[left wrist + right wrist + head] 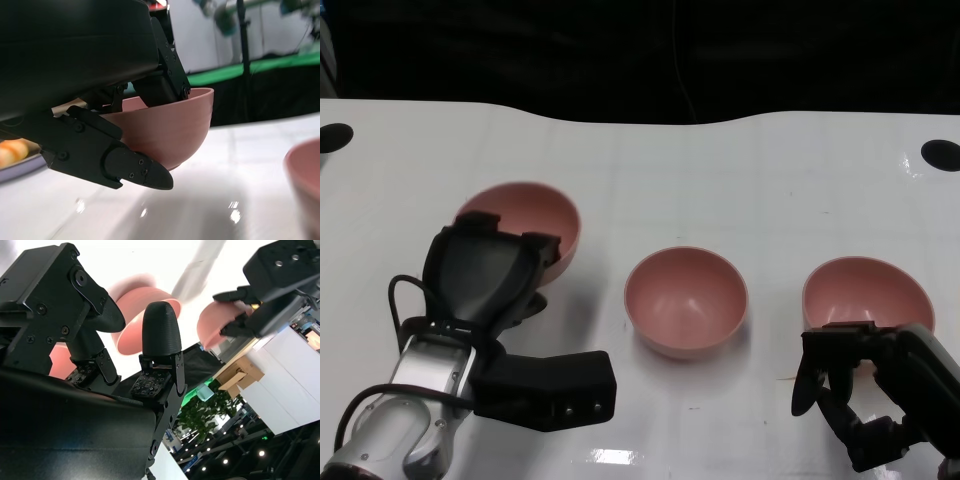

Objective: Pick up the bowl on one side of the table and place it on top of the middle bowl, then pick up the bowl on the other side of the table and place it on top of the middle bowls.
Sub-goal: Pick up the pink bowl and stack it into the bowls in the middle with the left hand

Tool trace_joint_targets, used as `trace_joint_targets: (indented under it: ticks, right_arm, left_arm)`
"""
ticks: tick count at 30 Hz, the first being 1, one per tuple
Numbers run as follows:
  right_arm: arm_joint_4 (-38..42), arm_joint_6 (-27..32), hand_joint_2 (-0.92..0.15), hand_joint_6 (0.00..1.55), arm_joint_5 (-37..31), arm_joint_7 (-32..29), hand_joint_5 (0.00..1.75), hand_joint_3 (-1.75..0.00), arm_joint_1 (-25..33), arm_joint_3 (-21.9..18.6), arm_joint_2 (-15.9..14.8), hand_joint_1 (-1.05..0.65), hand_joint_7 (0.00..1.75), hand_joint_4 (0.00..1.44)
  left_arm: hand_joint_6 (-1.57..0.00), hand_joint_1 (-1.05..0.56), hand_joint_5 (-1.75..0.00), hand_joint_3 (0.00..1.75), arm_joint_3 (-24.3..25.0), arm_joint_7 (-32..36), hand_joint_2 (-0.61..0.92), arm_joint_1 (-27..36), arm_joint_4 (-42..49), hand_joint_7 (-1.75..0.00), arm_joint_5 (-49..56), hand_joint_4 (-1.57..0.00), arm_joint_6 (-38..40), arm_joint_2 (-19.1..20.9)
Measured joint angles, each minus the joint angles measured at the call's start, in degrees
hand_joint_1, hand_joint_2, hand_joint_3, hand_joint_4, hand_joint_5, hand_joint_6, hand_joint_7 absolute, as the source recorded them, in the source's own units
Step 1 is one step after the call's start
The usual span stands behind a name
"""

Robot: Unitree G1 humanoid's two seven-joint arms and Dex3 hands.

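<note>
left hand [495, 272]: yours has the left bowl [535, 222] at 10 o'clock, fingers over the rim, thumb under the wall
middle bowl [686, 300]: dead center on the table [740, 170], on its own
right bowl [865, 293]: 3 o'clock, upright
right hand [865, 395]: just below that bowl, fingers apart, holding nothing

White table [720, 160] with two black round holes [334, 137] [940, 154], dark backdrop [620, 50] behind
</note>
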Motion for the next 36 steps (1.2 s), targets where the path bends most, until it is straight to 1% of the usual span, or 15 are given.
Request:
trace_joint_targets:
  ticks: [4,14,16,19,20,22,24,25,27,28,29,30,31,32,36]
  right_arm:
    - [0.00,0.00,-0.21,0.83,0.00,0.02,1.75,-1.53,0.00,0.00,0.00,0.09,1.37,0.87]
    - [0.00,0.00,-0.21,0.83,0.00,0.03,1.75,-1.53,0.00,0.00,0.00,0.09,1.36,0.87]
    - [-0.06,0.03,-0.21,0.83,0.00,0.04,1.75,-1.52,0.11,0.00,0.00,0.09,1.36,0.87]
    - [-0.35,0.19,-0.21,0.83,-0.02,0.06,1.75,-1.52,0.14,0.26,0.11,0.10,1.36,0.87]
    - [-0.37,0.18,-0.22,0.83,-0.02,0.07,1.75,-1.52,0.12,0.35,0.18,0.09,1.36,0.86]
    - [-0.35,0.17,-0.21,0.83,-0.02,0.09,1.75,-1.52,0.14,0.40,0.18,0.08,1.36,0.86]
    - [-0.28,0.17,-0.21,0.83,-0.02,0.09,1.75,-1.52,0.19,0.39,0.17,0.08,1.36,0.86]
    - [-0.28,0.17,-0.22,0.83,-0.02,0.09,1.75,-1.52,0.19,0.39,0.17,0.08,1.36,0.86]
    - [-0.28,0.17,-0.22,0.83,-0.03,0.09,1.75,-1.52,0.18,0.40,0.17,0.07,1.36,0.86]
    - [-0.28,0.16,-0.22,0.83,-0.07,0.09,1.75,-1.52,0.18,0.39,0.17,0.07,1.36,0.86]
    - [-0.28,0.15,-0.22,0.83,-0.11,0.09,1.75,-1.51,0.18,0.40,0.17,0.07,1.36,0.86]
    - [-0.28,0.12,-0.22,0.83,-0.16,0.09,1.75,-1.51,0.15,0.40,0.17,0.07,1.36,0.86]
    - [-0.28,0.07,-0.23,0.82,-0.19,0.09,1.75,-1.50,0.14,0.40,0.17,0.07,1.36,0.86]
    - [-0.28,0.03,-0.23,0.82,-0.21,0.09,1.75,-1.50,0.14,0.40,0.17,0.07,1.36,0.86]
    - [-0.27,-0.01,-0.24,0.82,-0.21,0.09,1.75,-1.49,0.14,0.40,0.17,0.07,1.36,0.85]
  left_arm:
    - [-0.92,-0.25,-1.75,0.22,0.03,0.29,0.85,0.05,-3.00,-0.95,0.05,-0.86,-0.48,0.26]
    - [-0.91,-0.24,-1.75,0.21,0.03,0.29,0.85,0.10,-3.06,-0.98,0.05,-0.86,-0.46,0.78]
    - [-1.03,-0.29,-1.75,0.23,-0.53,-0.07,0.79,-0.12,-3.83,-0.80,-0.36,-0.90,-1.94,0.32]
    - [-1.11,-0.30,-1.75,0.18,-2.82,-1.73,0.71,-2.39,-5.83,-0.62,-1.19,-0.92,-5.76,-2.43]
    - [-1.12,-0.31,-1.75,0.14,-3.39,-1.94,0.71,-3.09,-6.19,-0.55,-1.15,-0.92,-6.51,-3.40]
    - [-1.14,-0.30,-1.75,0.14,-4.24,-2.05,0.76,-4.34,-6.32,-0.41,-1.11,-0.92,-7.59,-4.31]
    - [-1.20,-0.27,-1.75,0.17,-4.29,-2.03,0.81,-4.92,-6.00,-0.36,-1.18,-0.94,-8.45,-4.79]
    - [-1.20,-0.26,-1.75,0.30,-4.31,-2.02,0.75,-5.10,-5.59,-0.41,-1.29,-0.95,-9.06,-4.92]
    - [-1.15,-0.25,-1.75,0.78,-4.31,-1.99,0.52,-5.11,-4.64,-0.63,-1.59,-0.96,-10.23,-5.17]
    - [-1.07,-0.25,-1.75,0.92,-4.32,-1.99,0.45,-5.11,-4.31,-0.86,-1.77,-0.96,-10.70,-5.28]
    - [-1.02,-0.25,-1.75,1.00,-4.32,-1.99,0.42,-5.11,-4.08,-0.99,-1.80,-0.96,-10.98,-5.31]
    - [-1.00,-0.25,-1.75,1.04,-4.32,-1.99,0.40,-5.11,-3.90,-1.06,-1.80,-0.96,-11.11,-5.32]
    - [-0.94,-0.26,-1.75,1.05,-4.33,-2.00,0.40,-5.11,-3.72,-1.19,-1.80,-0.95,-11.23,-5.32]
    - [-0.92,-0.27,-1.75,1.05,-4.35,-2.01,0.40,-5.11,-3.51,-1.24,-1.82,-0.95,-11.52,-5.34]
    - [-0.89,-0.27,-1.75,1.05,-4.68,-2.04,0.40,-5.11,-3.30,-1.29,-1.86,-0.95,-12.17,-5.69]
